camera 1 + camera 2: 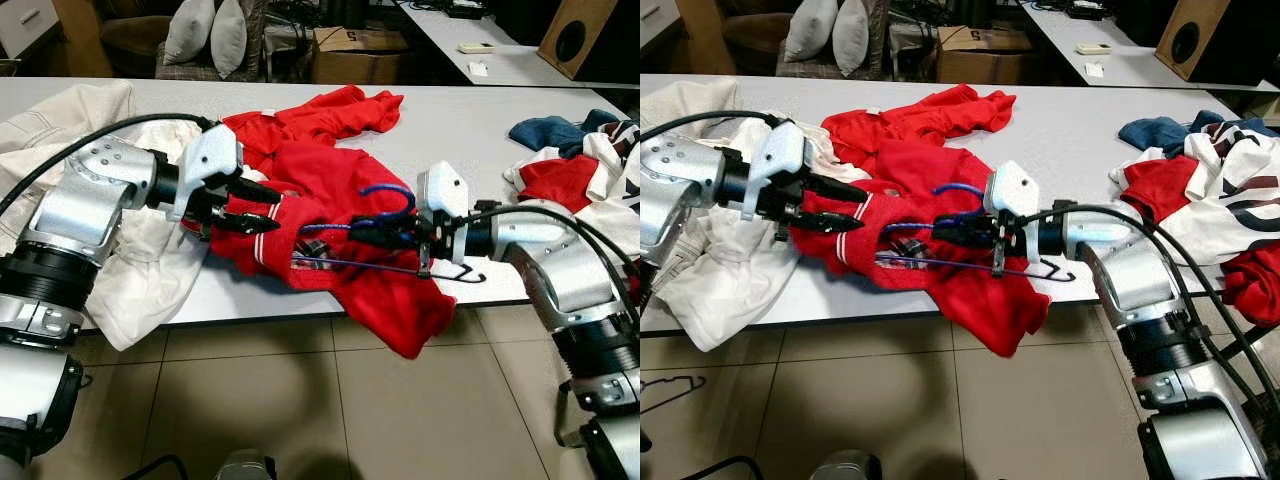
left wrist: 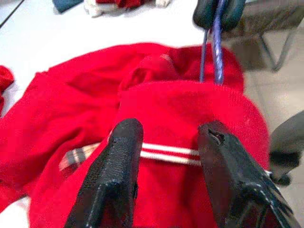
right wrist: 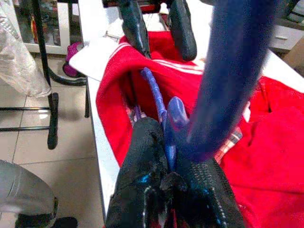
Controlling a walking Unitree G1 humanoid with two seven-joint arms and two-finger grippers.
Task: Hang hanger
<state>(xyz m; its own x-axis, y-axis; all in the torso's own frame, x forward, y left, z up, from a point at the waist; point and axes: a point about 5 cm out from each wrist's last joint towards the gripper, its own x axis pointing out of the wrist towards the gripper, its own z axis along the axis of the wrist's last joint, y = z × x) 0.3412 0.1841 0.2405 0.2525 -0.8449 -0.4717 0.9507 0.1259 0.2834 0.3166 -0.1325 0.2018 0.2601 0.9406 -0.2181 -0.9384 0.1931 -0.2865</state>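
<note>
The blue hanger (image 1: pixel 375 225) lies partly inside a red shirt (image 1: pixel 330 215) at the table's near edge. Its hook curves up above the cloth, its bar showing below

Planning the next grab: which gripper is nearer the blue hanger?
Right. The right gripper is shut on the blue hanger; the left gripper sits open at the red garment's striped collar.

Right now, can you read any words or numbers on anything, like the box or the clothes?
None can be read for sure.
Cardboard box behind the table: dark print on its top flap, too small and blurred to read.
White garment with dark curved marks at the table's right end: maybe big letters, but folded, so unreadable.
Red shirt with the blue hanger: white stripes, no words.
</note>
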